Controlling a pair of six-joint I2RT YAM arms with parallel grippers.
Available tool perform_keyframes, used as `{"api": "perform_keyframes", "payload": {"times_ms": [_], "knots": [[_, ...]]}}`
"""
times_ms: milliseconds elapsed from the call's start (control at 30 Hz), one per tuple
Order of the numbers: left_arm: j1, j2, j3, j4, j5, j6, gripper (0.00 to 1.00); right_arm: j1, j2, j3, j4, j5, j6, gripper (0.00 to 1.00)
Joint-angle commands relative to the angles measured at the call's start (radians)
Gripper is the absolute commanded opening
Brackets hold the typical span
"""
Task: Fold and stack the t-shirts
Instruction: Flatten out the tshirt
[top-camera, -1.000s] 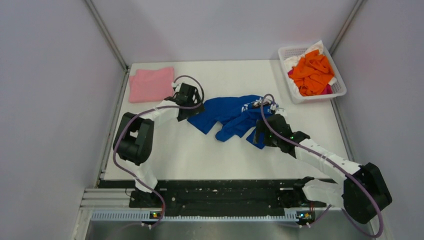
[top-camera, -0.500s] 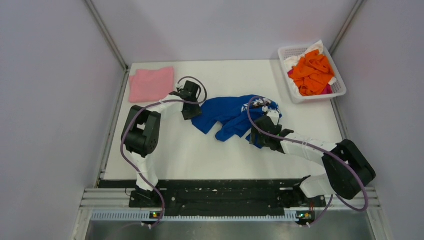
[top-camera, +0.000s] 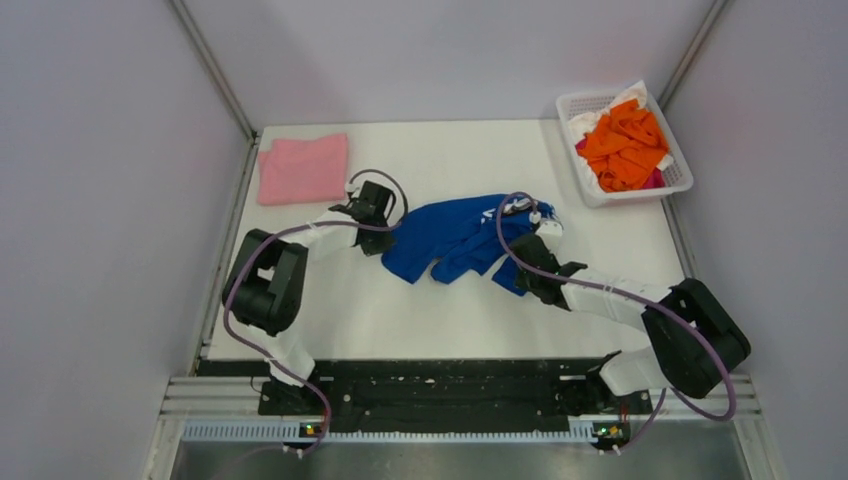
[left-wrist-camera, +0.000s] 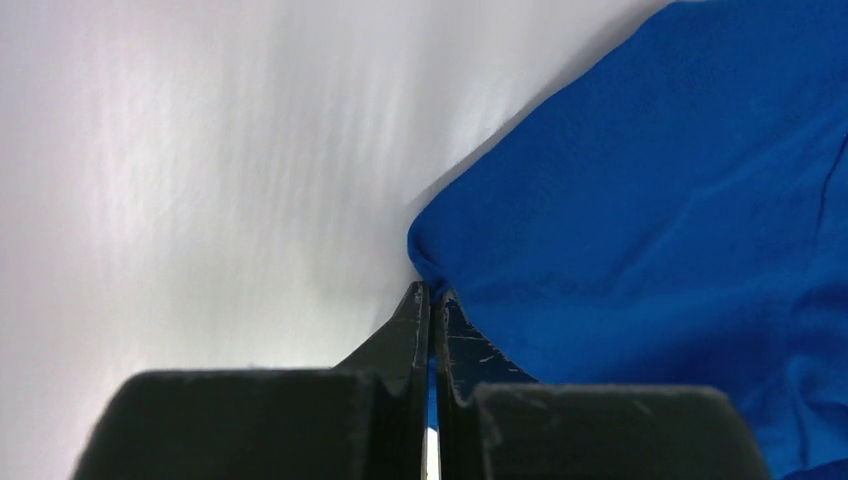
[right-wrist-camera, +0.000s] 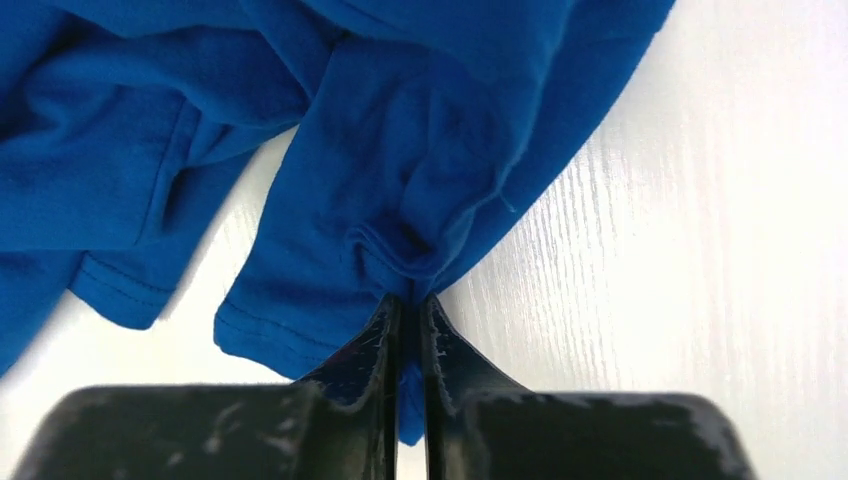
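A royal blue t-shirt (top-camera: 455, 238) lies crumpled in the middle of the white table, with a bit of white lettering showing near its right end. My left gripper (top-camera: 385, 240) is shut on the blue t-shirt's (left-wrist-camera: 640, 220) left edge; in the left wrist view the left gripper (left-wrist-camera: 431, 295) pinches a fold of cloth. My right gripper (top-camera: 528, 272) is shut on the shirt's right lower part; in the right wrist view the right gripper (right-wrist-camera: 408, 303) clamps bunched blue t-shirt (right-wrist-camera: 400, 170) cloth. A folded pink t-shirt (top-camera: 302, 168) lies at the back left. Orange t-shirts (top-camera: 622, 140) fill the basket.
A white lattice basket (top-camera: 678, 170) stands at the table's back right corner, holding orange, white and a little pink cloth. Grey walls close in the table on the left, back and right. Bare white tabletop (top-camera: 420, 315) lies in front of the blue shirt.
Both grippers have closed from open onto the blue shirt. The left gripper came down to the shirt's left edge; the right arm drew in and its gripper settled on the right part.
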Motion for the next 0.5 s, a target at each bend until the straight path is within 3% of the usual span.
{"api": "perform_keyframes", "payload": {"times_ms": [0, 233, 467], "knots": [[-0.005, -0.21, -0.144, 0.012, -0.096, -0.001, 0.0, 0.012, -0.083, 0.004, -0.025, 0.062, 0.003, 0.01], [-0.006, -0.623, -0.332, 0.118, -0.181, -0.012, 0.0, 0.012, -0.332, 0.053, -0.108, 0.161, -0.083, 0.0], [-0.008, -0.93, -0.281, 0.106, -0.273, 0.077, 0.0, 0.01, -0.549, 0.205, -0.125, 0.245, -0.23, 0.0]]}}
